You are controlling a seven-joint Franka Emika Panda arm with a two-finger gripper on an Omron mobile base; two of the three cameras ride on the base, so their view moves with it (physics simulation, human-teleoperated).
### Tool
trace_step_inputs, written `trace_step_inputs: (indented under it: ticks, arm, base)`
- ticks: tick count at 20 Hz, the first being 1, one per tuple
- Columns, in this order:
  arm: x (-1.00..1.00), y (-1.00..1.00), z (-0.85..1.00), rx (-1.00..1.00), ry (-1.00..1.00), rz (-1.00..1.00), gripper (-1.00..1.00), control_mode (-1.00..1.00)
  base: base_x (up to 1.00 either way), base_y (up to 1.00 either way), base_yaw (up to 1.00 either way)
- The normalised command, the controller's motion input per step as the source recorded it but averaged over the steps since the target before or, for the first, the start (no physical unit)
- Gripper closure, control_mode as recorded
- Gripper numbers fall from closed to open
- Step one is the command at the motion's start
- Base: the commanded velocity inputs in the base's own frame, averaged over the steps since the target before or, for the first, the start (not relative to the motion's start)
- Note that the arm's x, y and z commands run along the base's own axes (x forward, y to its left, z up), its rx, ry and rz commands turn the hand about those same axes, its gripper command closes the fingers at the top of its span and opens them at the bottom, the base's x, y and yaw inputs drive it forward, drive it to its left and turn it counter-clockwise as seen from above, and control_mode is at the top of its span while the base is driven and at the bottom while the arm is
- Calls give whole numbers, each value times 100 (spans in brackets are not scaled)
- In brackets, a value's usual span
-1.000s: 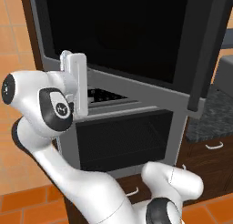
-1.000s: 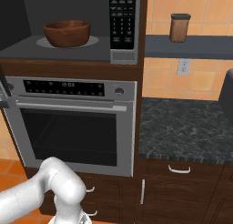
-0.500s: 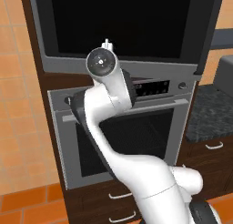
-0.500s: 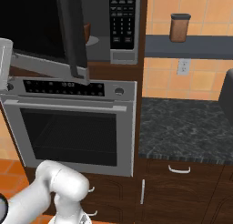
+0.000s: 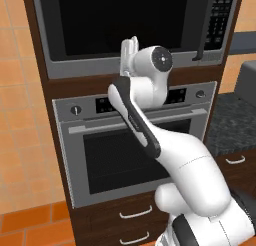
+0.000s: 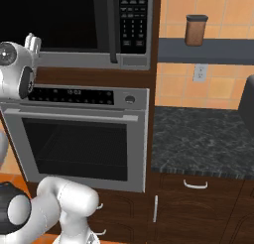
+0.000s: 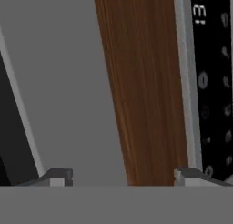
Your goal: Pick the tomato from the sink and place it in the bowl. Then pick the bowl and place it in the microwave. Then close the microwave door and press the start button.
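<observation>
The microwave door (image 5: 115, 20) stands shut, its dark glass flush in the steel frame, with the vertical handle (image 5: 202, 30) and keypad (image 5: 218, 15) at its right. My gripper (image 5: 129, 52) points up at the grey trim under the door, left of centre, and it is open with nothing between the fingers. From the right base view the gripper (image 6: 32, 42) sits at the door's (image 6: 54, 20) lower left, far from the keypad (image 6: 134, 20). Close up, my gripper (image 7: 123, 177) faces grey trim (image 7: 59, 82) and a brown wood band (image 7: 145, 82). The bowl and tomato are hidden; the sink is out of view.
A wall oven (image 5: 140, 155) with a horizontal bar handle sits directly below the microwave, its control panel (image 6: 74, 95) just under my hand. To the right lie a dark stone counter (image 6: 198, 139), a shelf with a brown jar (image 6: 196, 30), and drawers (image 6: 198, 198) beneath.
The microwave door has swung from wide open to fully shut. My hand followed it rightward to the lower trim, and the bowl inside is no longer visible.
</observation>
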Motion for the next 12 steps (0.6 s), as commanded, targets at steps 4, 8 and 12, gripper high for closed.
trace_step_inputs:
  ticks: [4, 8, 12]
  arm:
    - [64, -1, 0, 17, 5, 24, -100, -100]
    - [-1, -52, 0, 11, -1, 18, -100, -100]
    - [-68, -100, 0, 5, -8, 7, -100, -100]
  base:
    - [0, 0, 0]
    - [0, 0, 0]
    - [0, 0, 0]
